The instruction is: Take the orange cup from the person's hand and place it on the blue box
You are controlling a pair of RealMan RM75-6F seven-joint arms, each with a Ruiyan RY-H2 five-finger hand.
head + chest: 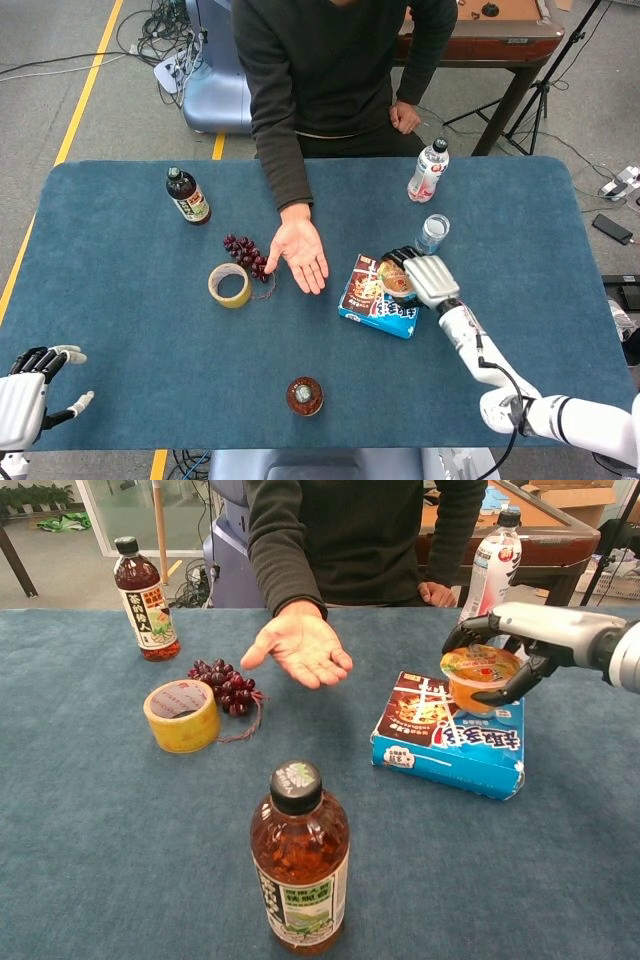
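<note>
Now upright orange cup [478,677], right hand [520,640] gripping, over blue box [450,735]

White-shelled right hand [428,279] with black fingers [512,683] — white arm, thin black cable.

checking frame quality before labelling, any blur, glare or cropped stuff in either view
Head view: even light, sharp, left hand cut off at the bottom-left corner. Chest view: near tea bottle looms large; orange cup and right hand are crisp, with no glare.

light: bright, even, diffuse | shadows: soft, faint | focus: sharp both views | glare: none obvious
</note>
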